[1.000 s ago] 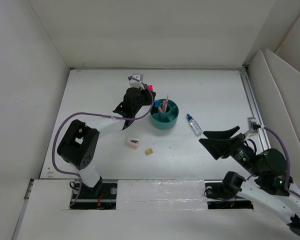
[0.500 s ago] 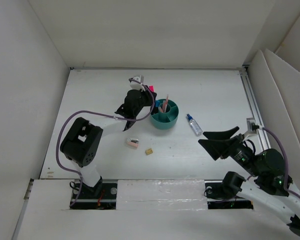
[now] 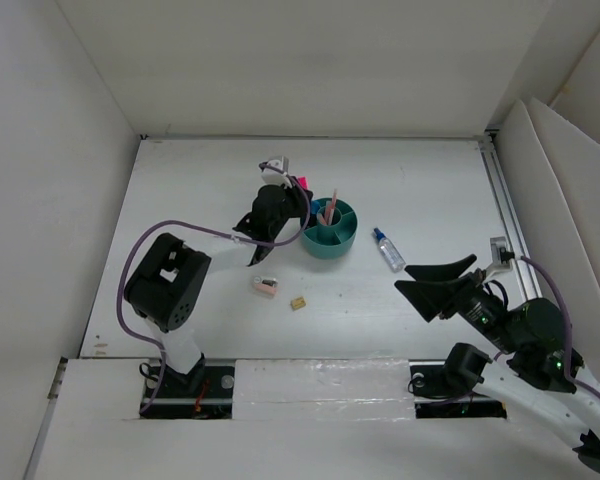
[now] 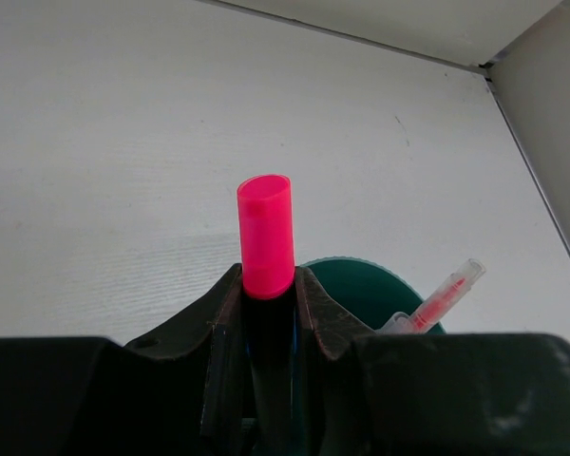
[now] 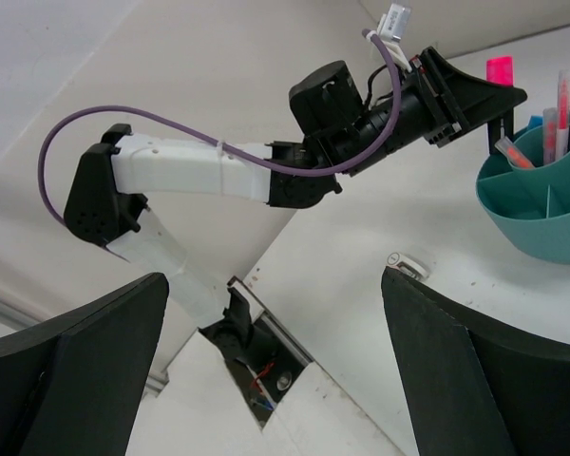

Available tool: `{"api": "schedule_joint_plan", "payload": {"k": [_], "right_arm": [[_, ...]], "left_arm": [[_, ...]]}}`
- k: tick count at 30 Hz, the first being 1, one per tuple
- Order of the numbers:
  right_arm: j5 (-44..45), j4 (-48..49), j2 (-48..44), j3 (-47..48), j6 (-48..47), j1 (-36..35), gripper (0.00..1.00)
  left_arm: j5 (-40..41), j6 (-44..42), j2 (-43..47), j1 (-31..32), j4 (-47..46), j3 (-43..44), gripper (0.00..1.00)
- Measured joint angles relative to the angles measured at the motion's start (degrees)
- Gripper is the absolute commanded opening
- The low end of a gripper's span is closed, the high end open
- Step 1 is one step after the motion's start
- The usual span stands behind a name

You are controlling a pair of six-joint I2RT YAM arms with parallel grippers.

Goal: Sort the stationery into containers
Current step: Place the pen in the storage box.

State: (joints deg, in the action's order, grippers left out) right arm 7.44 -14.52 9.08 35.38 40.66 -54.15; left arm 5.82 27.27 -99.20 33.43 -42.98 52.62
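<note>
- Just beside the left rim of the teal organizer (image 3: 330, 238), the left hand (image 3: 294, 196) is clenched on a black marker (image 4: 266, 237) whose pink end sticks up out of the jaws.
- From the left wrist, the marker stands roughly upright. The organizer's rim shows close behind it to the right, and a thin pink pen (image 4: 437, 302) already leans inside.
- The step in hand looks like the delivery: the marker is lifted off the tabletop (image 3: 200, 190) and brought up to the organizer. From above its lower end appears to be over the left compartment already.
- The next move likely calls for a short descent to bring the marker's lower end further into the left compartment. A release would follow, keeping clear of the leaning pen.
- The right hand (image 3: 435, 275) is spread wide and holds nothing, and it sits near the front right, well apart from the organizer.
- Left to sort on the tabletop are a pale eraser (image 3: 265, 287) and a tan block (image 3: 298, 302) in front of the organizer, and a small bottle (image 3: 387, 249) near its right side.
</note>
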Motion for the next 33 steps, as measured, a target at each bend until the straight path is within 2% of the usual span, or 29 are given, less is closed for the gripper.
{"api": "schedule_joint_plan", "payload": {"k": [21,25,27,33], "right_arm": [[0.0,0.0,-0.8,-0.7,-0.8,0.0,1.00],[0.0,0.0,-0.9,-0.7,-0.8,0.0,1.00],[0.0,0.0,-0.9,-0.7,-0.8,0.0,1.00],[-0.4,0.0,-0.9,-0.9,-0.8,0.0,1.00]], "left_arm": [[2.6,-1.6,-0.8,1.4,-2.3,-3.5,0.00],[2.7,-1.6,-0.8,1.4,-2.6,-3.8,0.05],[2.6,-1.7,-0.8,1.4,-2.7,-4.3,0.15],[2.8,-2.0,-0.8,1.4,-3.0,-5.1,0.25]]}}
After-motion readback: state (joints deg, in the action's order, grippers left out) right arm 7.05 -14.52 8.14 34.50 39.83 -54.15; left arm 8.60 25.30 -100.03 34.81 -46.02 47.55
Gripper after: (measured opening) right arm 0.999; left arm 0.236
